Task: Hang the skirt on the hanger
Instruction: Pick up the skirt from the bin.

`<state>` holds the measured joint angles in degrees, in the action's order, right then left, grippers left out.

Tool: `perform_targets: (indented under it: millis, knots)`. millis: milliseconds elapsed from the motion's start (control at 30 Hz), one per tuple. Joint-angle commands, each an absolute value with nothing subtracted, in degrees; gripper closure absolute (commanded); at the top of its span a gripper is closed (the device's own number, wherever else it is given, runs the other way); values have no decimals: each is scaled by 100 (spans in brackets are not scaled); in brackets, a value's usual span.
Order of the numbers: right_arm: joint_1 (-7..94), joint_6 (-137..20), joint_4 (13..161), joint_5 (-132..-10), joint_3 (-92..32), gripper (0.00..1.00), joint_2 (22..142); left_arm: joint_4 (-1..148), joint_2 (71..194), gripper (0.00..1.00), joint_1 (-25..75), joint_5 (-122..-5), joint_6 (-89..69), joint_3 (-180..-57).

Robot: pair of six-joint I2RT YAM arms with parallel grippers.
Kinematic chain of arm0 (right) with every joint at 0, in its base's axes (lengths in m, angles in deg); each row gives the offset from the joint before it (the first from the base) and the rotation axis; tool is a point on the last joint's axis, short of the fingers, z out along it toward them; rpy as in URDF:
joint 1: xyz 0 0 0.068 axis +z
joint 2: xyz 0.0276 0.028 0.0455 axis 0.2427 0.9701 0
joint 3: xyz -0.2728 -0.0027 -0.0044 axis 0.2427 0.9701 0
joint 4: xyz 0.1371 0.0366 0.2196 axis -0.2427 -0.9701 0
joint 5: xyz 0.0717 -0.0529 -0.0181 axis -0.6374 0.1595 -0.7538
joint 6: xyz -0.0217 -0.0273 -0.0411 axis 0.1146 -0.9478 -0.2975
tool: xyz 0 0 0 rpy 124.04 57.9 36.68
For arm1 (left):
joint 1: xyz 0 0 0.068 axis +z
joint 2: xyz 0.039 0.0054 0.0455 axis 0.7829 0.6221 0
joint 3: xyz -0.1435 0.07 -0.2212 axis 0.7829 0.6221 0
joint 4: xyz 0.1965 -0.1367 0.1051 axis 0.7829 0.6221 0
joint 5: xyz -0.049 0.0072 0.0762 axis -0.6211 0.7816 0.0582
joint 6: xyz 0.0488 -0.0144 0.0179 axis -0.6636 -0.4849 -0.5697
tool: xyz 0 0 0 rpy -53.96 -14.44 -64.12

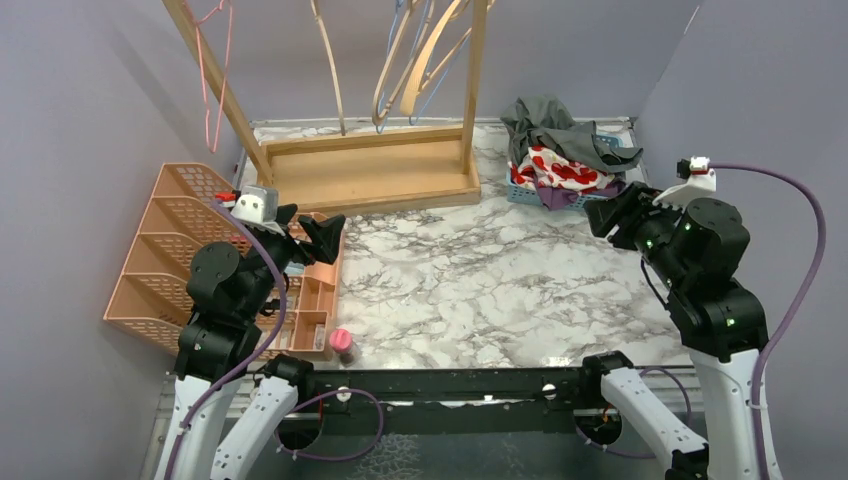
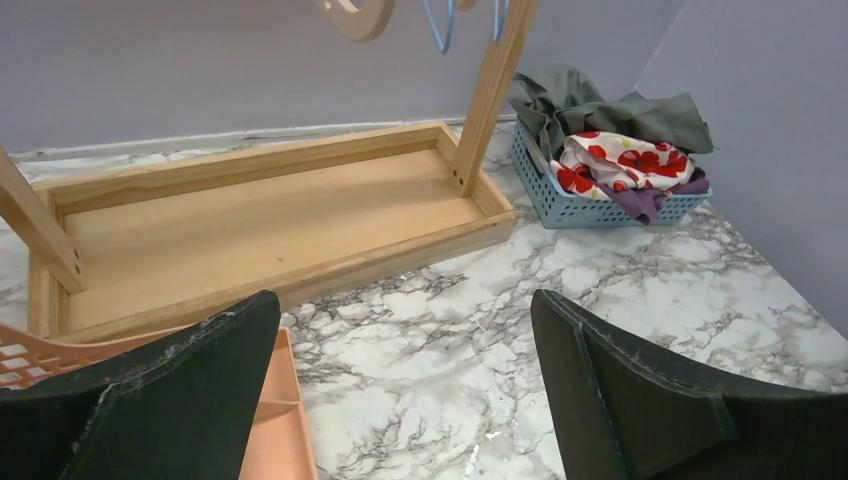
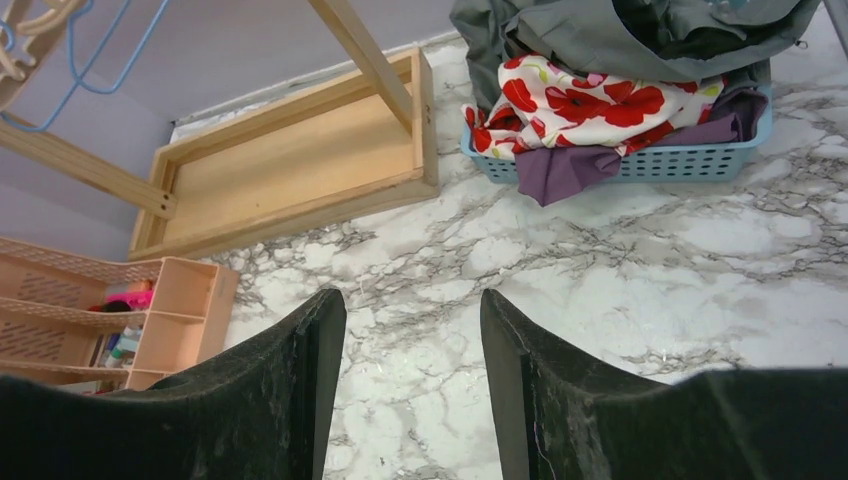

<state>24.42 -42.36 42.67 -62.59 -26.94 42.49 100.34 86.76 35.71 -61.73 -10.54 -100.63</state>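
Red-poppy white fabric skirt [image 3: 590, 100] bunched in pale blue plastic basket [image 3: 680, 162], just ahead of right hand [image 3: 410, 300]; long axis along basket length, waist end indeterminable. Right hand parted, empty; left hand [image 2: 405, 300] spread wide, empty, above marble tabletop [image 2: 640, 290].

The left arm [image 1: 225, 300] is folded at the near left. Its left end effector [image 1: 312, 225] points right and slightly away, its two dark fingers [image 2: 190, 390] spread wide with nothing between them. The right arm [image 1: 715, 300] rises at the near right and bends inward, the right end effector [image 1: 603, 218] aimed left and away, its jaws parted by a narrower gap and likewise gripping nothing.
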Motion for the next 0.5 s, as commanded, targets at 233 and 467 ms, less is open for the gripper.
perform_targets:
  millis: [233, 467]
  knots:
    - [2402, -3931, 4798, -6494, -1947, 33, 4772, 9529, 8550, 1, 3586, -6436, -713, -9533]
    - [2407, -3422, 5508, -5394, -1840, 19, 6093, 8896, 8287, 1, 3584, -6669, -157, -8784]
